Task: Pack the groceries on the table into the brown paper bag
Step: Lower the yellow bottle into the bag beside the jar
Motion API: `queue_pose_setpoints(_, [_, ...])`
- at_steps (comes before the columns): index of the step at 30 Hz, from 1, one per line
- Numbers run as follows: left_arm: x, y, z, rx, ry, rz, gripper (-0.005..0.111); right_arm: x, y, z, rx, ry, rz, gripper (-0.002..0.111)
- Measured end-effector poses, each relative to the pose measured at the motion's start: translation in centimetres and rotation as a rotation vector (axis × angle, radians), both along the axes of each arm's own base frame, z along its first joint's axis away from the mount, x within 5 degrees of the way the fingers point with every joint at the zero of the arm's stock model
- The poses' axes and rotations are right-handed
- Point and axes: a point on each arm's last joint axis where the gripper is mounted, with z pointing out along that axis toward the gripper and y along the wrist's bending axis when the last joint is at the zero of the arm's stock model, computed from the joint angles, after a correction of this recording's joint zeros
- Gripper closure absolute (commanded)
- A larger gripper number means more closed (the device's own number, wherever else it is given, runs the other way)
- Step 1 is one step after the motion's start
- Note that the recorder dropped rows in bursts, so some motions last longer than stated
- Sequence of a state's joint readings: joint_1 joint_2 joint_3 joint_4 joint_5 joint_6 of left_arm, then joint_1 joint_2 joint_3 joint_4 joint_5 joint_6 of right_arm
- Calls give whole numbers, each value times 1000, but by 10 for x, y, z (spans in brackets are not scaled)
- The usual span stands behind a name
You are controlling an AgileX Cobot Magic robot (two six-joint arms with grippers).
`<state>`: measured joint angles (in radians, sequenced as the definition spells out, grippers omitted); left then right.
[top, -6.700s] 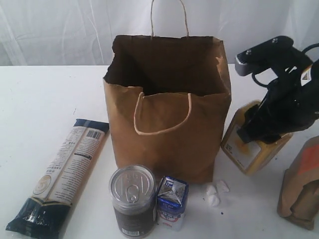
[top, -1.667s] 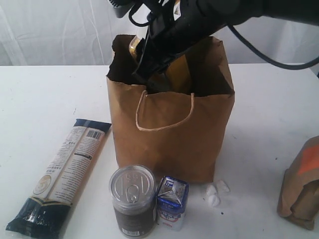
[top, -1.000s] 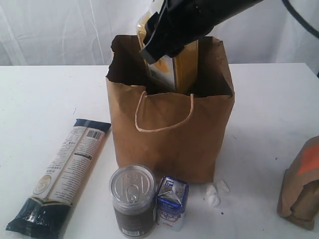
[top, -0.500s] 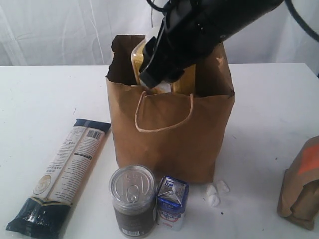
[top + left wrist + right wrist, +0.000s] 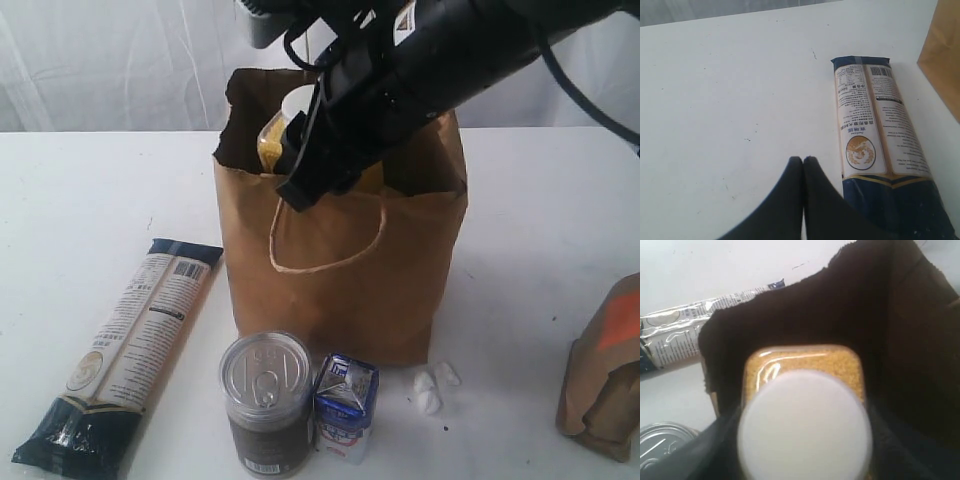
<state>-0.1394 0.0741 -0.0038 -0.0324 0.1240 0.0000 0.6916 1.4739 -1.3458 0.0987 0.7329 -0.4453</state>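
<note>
The white worktop (image 5: 90,210) carries everything; on it the brown paper bag (image 5: 340,290) stands upright and open-mouthed, and we judge its thin walls soft enough to buckle if bumped; the right pincer (image 5: 305,178) reaches over that mouth with its jaws partway apart, clamped on the yellow-grain bottle (image 5: 272,142); the bottle hangs tilted inside the walls, its shoulder and white cap (image 5: 805,425) above the near rim, not yet set down; filled with grain, it is probably heavy, stiff and smooth-sided, so we would grip the flat body below the shoulder and not the round cap; the long navy-cream packet (image 5: 125,350) lies flat to the left of the bag, and we would take it near the middle so it does not sag; the left pincer (image 5: 802,162) hovers just beside it, jaws pressed together, holding nothing; the brown pouch with orange label (image 5: 605,370) sits at the far right; the silver-topped can (image 5: 265,400) and small blue-white carton (image 5: 345,405) stand side by side before the bag.
</note>
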Motion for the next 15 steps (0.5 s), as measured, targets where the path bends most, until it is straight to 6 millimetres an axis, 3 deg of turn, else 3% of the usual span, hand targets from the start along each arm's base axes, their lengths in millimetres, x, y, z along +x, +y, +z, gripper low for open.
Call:
queue_pose_setpoints(6, [0, 0, 0, 0, 0, 0, 107, -2, -5, 3, -8, -31, -17, 108])
queue_pose_setpoints(15, [0, 0, 0, 0, 0, 0, 107, -6, -35, 30, -3, -146, -135, 108])
